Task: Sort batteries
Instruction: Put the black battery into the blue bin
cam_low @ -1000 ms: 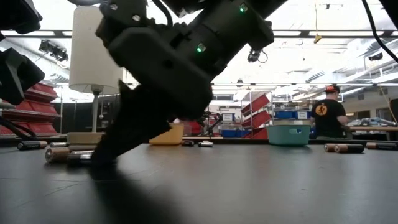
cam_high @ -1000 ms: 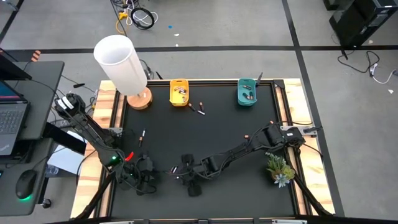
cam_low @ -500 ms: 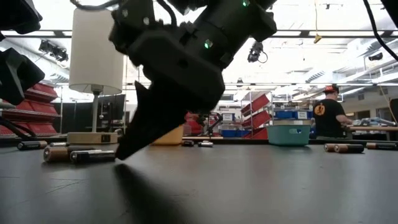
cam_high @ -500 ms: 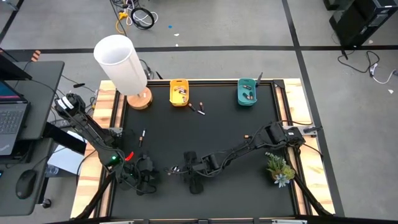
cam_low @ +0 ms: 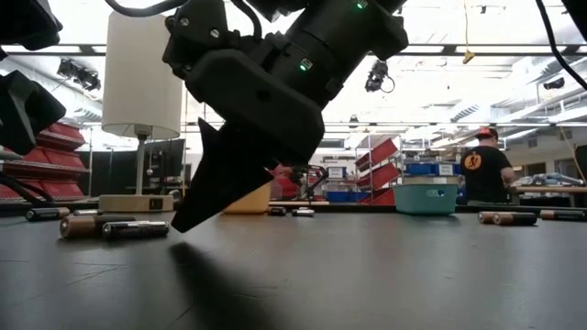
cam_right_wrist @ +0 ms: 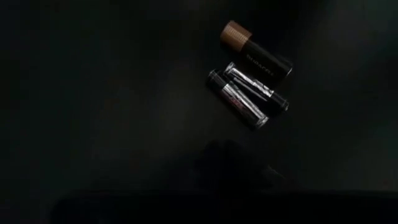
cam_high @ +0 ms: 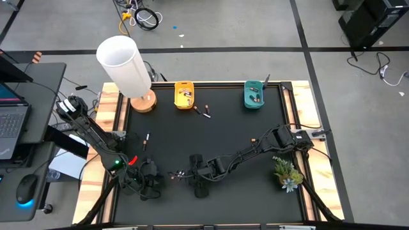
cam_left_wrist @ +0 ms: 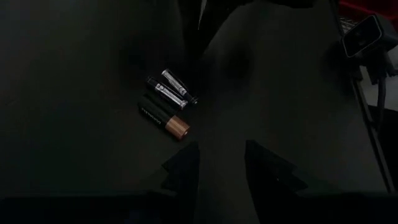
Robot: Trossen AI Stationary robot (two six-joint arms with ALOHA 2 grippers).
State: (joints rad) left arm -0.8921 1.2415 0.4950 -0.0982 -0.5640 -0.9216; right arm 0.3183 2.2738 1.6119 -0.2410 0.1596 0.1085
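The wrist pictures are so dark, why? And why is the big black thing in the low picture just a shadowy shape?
Both wrist views look down on the black table, so little shows beyond the batteries, whose copper cap and silver wrap catch the light. In the low view the right gripper stands against the bright ceiling lights behind it, so it turns into a dark outline.

two dark, jointed arms; black angular right gripper (cam_low: 197, 215) housing with small green indicator lights
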